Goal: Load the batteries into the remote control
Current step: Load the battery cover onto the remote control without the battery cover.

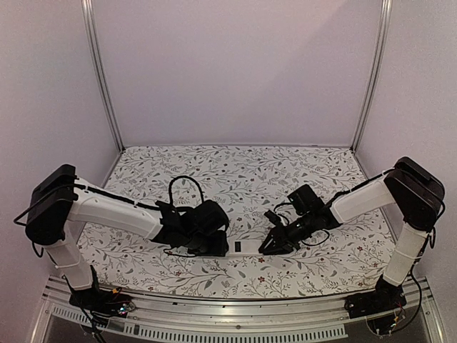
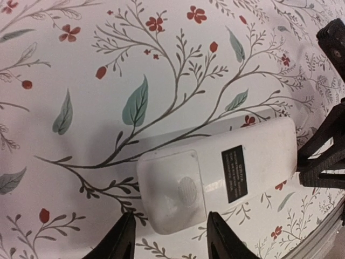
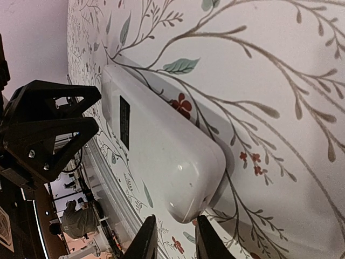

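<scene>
The remote control (image 1: 246,247) lies back up on the flowered table, between my two grippers. Its white back carries a small dark label (image 2: 235,172), and a cover panel (image 2: 172,186) sits flush at one end. My left gripper (image 2: 170,240) is open, a fingertip on either side of that end and just short of it, touching nothing. At the other end of the remote control (image 3: 156,145), my right gripper (image 3: 175,240) stands a little open, its tips just off the rounded corner, holding nothing. No batteries show in any view.
The flowered tablecloth (image 1: 235,179) covers the table, with pale walls behind and at both sides. A metal rail (image 1: 235,314) runs along the near edge by the arm bases. Both arms reach in toward the middle front.
</scene>
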`<act>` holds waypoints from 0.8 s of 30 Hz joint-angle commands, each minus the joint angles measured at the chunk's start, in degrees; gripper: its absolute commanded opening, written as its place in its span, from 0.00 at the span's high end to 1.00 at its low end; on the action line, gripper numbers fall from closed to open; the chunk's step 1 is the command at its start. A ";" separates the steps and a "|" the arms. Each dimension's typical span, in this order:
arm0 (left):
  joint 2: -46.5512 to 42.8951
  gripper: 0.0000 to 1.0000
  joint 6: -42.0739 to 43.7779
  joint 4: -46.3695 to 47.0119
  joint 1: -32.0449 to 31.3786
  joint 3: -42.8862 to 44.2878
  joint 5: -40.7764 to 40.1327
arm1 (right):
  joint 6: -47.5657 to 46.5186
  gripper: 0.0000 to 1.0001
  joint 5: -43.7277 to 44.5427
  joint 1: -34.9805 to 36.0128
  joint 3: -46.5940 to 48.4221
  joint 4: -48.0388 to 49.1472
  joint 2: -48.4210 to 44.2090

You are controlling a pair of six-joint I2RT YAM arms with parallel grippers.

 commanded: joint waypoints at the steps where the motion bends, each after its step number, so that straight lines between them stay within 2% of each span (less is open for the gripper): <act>1: 0.53 0.55 1.73 0.25 0.40 0.06 0.06 | -1.04 0.76 -0.06 0.25 0.56 0.21 0.27; 6: 3.29 0.56 0.91 -0.49 0.42 1.33 0.79 | -1.28 0.76 0.09 0.21 1.07 -0.16 0.49; 14: 6.22 0.66 1.96 2.94 -0.41 3.18 4.29 | -1.53 0.80 -0.09 0.23 2.29 -0.25 1.10; 17: 7.70 0.66 2.12 4.46 -1.14 3.82 6.73 | -1.44 0.81 -0.07 0.21 3.16 -0.32 1.21; 22: 3.06 0.49 6.27 4.02 0.81 1.49 5.87 | -2.26 0.78 0.15 -1.13 2.51 -2.53 -0.20; 24: 0.19 0.38 8.94 2.96 2.39 0.60 5.73 | -2.81 0.76 0.00 -2.61 1.37 -3.18 -1.17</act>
